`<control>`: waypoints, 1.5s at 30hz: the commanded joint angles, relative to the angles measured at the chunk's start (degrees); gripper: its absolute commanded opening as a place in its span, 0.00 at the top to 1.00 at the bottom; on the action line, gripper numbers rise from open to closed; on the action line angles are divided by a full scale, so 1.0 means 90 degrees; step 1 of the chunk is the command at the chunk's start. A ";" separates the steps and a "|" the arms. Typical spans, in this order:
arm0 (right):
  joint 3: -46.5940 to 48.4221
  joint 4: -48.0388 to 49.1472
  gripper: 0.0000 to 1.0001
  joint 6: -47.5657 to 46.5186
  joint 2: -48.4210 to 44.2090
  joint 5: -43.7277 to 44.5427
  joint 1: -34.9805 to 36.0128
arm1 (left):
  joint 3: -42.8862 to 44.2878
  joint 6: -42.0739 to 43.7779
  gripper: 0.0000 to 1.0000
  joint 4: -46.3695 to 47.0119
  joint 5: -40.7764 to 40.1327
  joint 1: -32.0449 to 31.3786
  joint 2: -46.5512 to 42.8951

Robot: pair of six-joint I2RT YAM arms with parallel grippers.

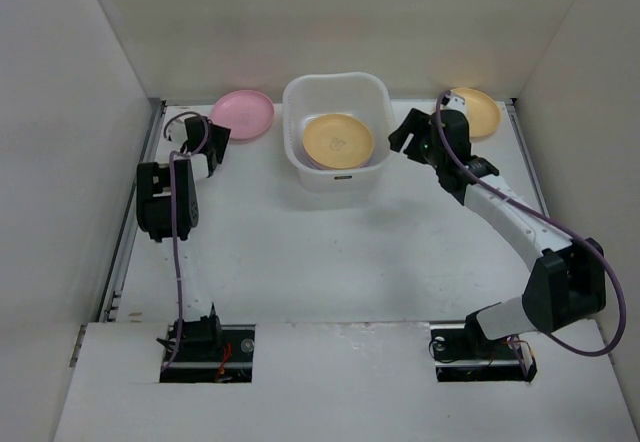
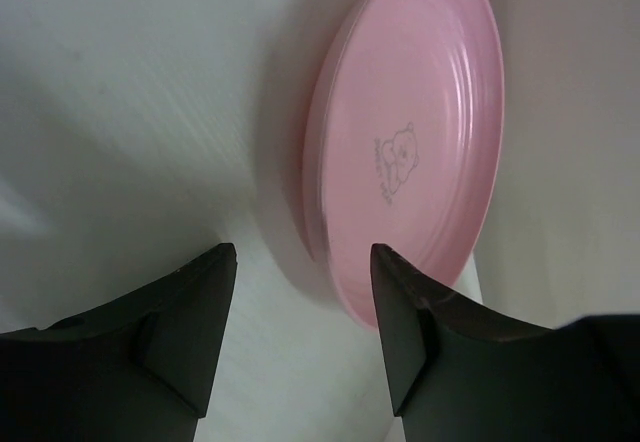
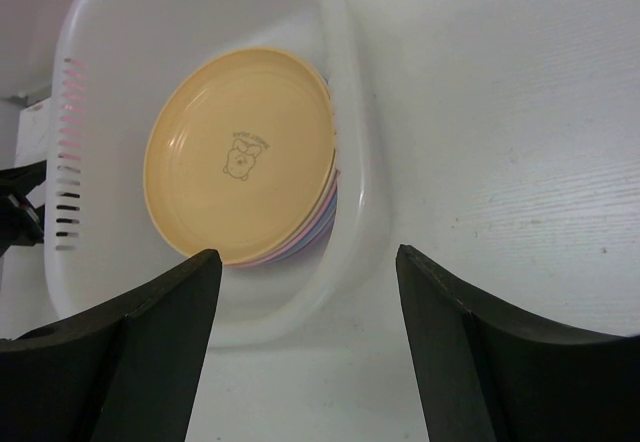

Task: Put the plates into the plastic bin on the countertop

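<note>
Left wrist view: empty, spread left gripper (image 2: 302, 262) faces the pink plate (image 2: 420, 152) (likely light, stiff, slick); pinch its rim.

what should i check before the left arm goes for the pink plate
1. Left gripper open and empty: ok.
2. Pink plate lined up with it: ok, just ahead, not yet between the jaws.
3. Fingers can get under the plate's rim: cannot tell.
4. Room in the plastic bin: ok, the stack topped by a yellow-orange plate sits below the rim.
5. Right gripper out of the bin: ok, open beside it.
</note>
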 commanded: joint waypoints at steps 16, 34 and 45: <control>-0.0534 0.0629 0.24 0.0208 -0.0558 -0.0057 -0.0747 | 0.0804 -0.0575 0.93 -0.0372 0.0176 0.0196 0.0527; -0.1442 0.0532 0.24 0.0491 -0.1447 0.0001 -0.1801 | -0.0655 0.1308 0.92 -0.0984 0.1085 -0.0914 -0.3919; -0.1725 0.0620 0.24 0.0531 -0.1721 -0.0047 -0.1977 | 0.1289 0.3252 0.91 -0.2480 -0.0077 -0.2693 -0.2885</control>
